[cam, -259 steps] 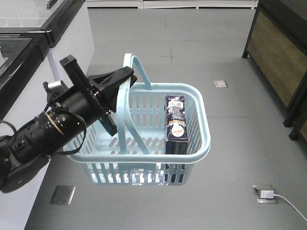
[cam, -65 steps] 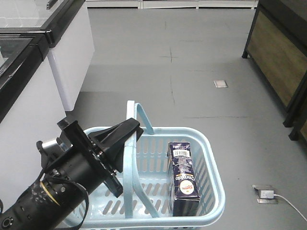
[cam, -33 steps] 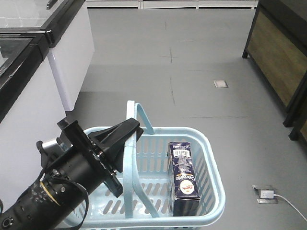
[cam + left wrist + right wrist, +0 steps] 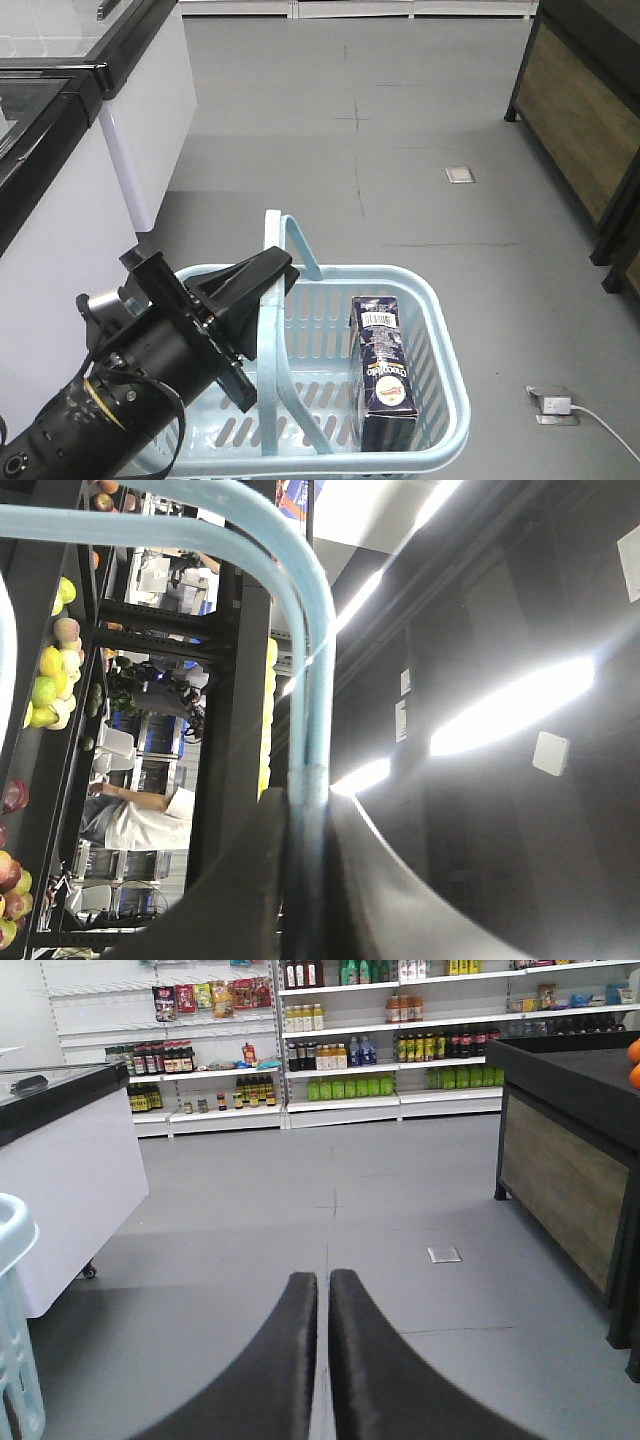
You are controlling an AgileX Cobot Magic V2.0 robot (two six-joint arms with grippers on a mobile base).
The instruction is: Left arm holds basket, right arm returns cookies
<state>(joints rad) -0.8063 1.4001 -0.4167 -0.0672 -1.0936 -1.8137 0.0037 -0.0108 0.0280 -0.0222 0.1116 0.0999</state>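
Note:
My left gripper (image 4: 283, 268) is shut on the hoop handle (image 4: 272, 330) of the light blue basket (image 4: 440, 345) and holds it above the grey floor. In the left wrist view the handle (image 4: 305, 730) runs up between the two closed fingers of the left gripper (image 4: 307, 798). The navy cookies carton (image 4: 382, 375) stands upright inside the basket at its right side, barcode up. My right gripper (image 4: 324, 1278) is shut and empty, pointing over the floor, well away from the basket, whose rim (image 4: 15, 1230) shows at the left edge. The right arm is not in the front view.
A white freezer cabinet (image 4: 60, 170) stands at the left. A dark wooden display stand (image 4: 585, 110) is at the right. Shelves of bottles (image 4: 400, 1030) line the far wall. A floor socket with a cable (image 4: 555, 405) lies at the right.
Compared with several seconds ago the basket and left arm sit lower and nearer in the front view. Over the last second nothing has visibly moved.

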